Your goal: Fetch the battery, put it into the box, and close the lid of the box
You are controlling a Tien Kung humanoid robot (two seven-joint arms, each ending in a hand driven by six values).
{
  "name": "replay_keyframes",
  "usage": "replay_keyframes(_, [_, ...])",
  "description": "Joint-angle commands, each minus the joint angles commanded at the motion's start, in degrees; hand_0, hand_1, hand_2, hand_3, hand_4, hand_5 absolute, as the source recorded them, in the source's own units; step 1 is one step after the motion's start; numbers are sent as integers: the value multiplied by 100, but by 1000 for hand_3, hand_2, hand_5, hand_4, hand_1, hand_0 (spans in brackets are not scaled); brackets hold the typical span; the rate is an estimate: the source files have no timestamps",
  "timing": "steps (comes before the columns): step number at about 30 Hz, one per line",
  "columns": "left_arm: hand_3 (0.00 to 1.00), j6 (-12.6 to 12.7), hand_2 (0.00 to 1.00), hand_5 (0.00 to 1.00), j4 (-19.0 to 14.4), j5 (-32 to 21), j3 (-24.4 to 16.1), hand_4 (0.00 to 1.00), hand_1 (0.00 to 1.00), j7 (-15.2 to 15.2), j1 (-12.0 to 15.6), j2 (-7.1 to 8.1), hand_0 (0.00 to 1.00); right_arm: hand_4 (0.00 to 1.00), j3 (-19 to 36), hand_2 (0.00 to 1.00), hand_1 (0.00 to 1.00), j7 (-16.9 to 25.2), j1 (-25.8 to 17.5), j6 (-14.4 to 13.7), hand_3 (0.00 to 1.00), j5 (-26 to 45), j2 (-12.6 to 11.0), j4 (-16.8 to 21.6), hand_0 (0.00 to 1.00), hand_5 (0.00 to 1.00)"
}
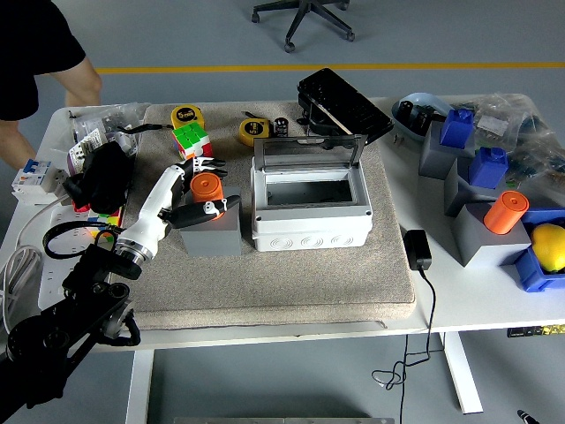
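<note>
Your left hand reaches over the gray block, black fingers curled around the orange battery standing on top; whether the grip is firm you cannot tell from here. The battery looks stiff, smooth and light, likely slippery, so take it by its round sides. The open box waits just beside it, lid raised. A yellow tape measure shows print, too small to read.

Grey floor, yellow line, chair base
</note>
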Motion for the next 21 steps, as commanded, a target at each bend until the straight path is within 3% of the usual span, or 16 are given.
replay_keyframes(5, [605,-42,562,147,19,-202,52,998,621,-43,-27,-15,661,865,14,644,642,10,-4,-4,535,-4,8,3,666,423])
replay_keyframes(6, [544,-47,502,101,23,-229,58,998,533,-46,-31,-19,556,865,17,643,642,11,-4,-3,535,-4,10,3,666,423])
replay_keyframes(21, [508,-88,450,37,119,-796,145,998,476,-167,-110,-101,507,866,41,642,642,20,-17,-4,535,-4,27,11,666,422])
